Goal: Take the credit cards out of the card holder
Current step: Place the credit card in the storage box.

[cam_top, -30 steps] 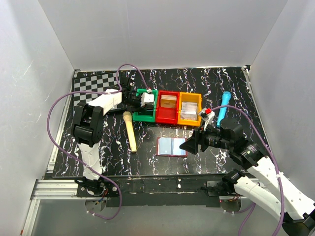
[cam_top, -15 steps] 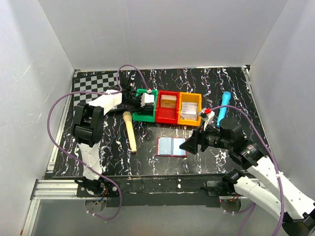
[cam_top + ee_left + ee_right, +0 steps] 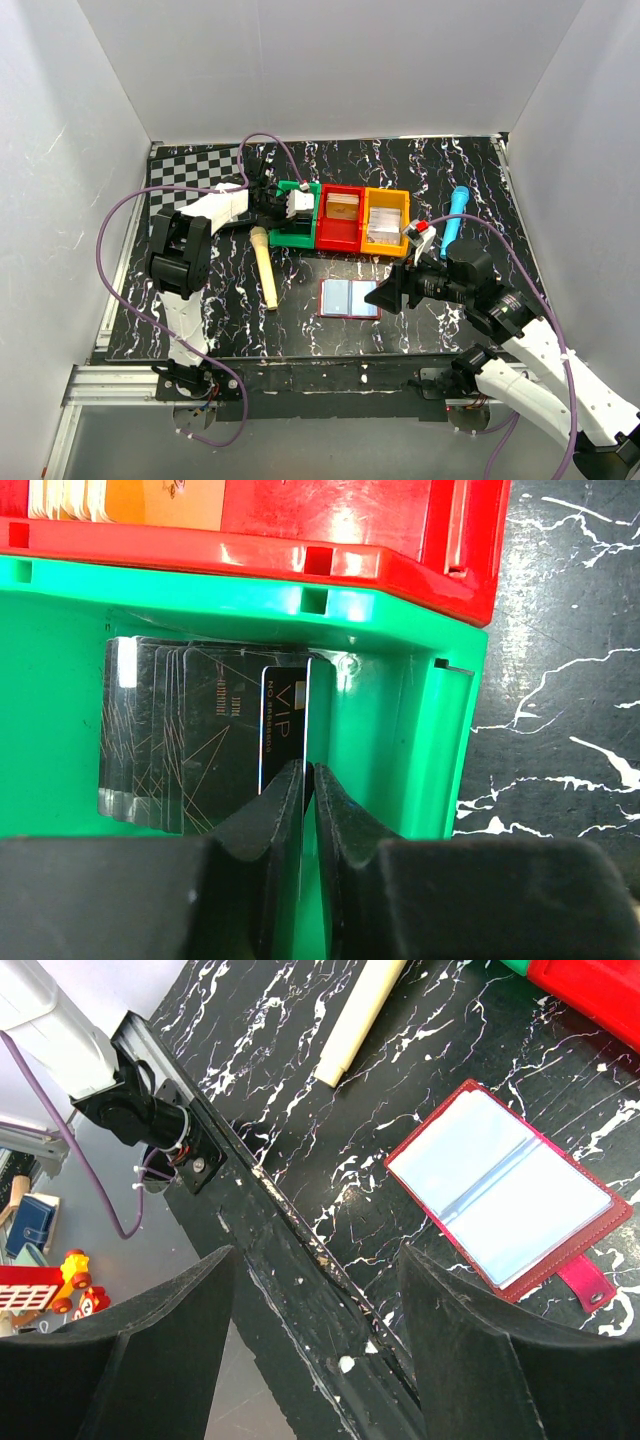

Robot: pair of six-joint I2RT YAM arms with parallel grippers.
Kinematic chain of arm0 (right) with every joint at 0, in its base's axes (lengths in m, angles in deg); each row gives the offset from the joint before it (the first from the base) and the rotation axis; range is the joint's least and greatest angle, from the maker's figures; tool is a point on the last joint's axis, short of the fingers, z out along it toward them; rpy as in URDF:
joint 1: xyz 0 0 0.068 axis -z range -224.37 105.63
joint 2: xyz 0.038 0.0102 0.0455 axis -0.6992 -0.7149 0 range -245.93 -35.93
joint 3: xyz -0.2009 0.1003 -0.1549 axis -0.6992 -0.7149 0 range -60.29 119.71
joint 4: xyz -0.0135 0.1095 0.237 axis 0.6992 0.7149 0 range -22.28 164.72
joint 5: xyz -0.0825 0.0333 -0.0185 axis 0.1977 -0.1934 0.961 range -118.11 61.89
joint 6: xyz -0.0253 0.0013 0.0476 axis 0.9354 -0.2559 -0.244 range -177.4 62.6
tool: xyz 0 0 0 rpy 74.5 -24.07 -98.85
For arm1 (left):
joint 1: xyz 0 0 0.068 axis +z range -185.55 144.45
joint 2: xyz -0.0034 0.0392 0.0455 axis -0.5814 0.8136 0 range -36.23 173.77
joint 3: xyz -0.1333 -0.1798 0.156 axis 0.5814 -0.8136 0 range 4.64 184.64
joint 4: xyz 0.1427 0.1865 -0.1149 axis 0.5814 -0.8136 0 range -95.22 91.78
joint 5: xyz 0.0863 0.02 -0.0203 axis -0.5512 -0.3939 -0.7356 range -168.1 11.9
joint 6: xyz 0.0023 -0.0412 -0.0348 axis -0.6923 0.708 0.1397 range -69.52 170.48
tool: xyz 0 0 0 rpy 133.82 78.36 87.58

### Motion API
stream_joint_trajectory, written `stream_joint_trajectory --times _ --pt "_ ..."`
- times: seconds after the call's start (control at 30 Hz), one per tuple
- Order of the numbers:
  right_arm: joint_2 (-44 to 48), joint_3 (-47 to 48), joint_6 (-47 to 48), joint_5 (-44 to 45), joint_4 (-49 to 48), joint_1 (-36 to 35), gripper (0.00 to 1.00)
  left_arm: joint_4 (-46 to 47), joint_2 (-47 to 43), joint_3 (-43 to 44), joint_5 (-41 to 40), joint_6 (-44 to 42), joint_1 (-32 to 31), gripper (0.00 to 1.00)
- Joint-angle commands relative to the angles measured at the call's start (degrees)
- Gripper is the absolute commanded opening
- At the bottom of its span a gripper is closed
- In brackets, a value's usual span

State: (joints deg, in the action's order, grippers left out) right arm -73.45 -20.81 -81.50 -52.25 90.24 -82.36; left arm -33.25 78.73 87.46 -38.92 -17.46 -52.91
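Glossy plastic green bin (image 3: 400,740); card holder (image 3: 500,1188) seemingly leather outside, glossy inside.

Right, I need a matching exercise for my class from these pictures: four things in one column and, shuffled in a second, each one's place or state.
Things
1. card holder
2. black cards
3. cream stick
4. right tool

Places or states
A. lying overlapped in the green bin
B. jaws wide open, holding nothing
C. lying open, pale-blue inside up
D. lying left of the card holder

Pairs: 1-C, 2-A, 3-D, 4-B
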Motion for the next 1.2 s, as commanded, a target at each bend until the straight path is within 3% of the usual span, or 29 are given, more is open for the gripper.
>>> stream_joint_trajectory --times 0.0,0.9,1.07,1.17 --pt "0.2 0.3 -0.2 -0.5 -2.2 -0.3 0.73 1.5 -3.8 -0.7 -0.2 0.2 -0.2 0.11" --pt "-0.5 0.9 -0.2 -0.9 -2.2 -0.3 0.73 2.4 -8.2 0.3 -1.9 1.3 -1.0 0.2" --pt "-0.9 1.0 -0.2 -0.6 -2.0 -0.3 0.73 4.8 -12.7 1.4 -3.9 7.4 -2.1 0.19" --pt "-1.2 1.0 -0.2 0.1 -2.0 -0.3 0.73 9.3 -18.3 -2.0 -7.3 16.1 -3.9 0.21"
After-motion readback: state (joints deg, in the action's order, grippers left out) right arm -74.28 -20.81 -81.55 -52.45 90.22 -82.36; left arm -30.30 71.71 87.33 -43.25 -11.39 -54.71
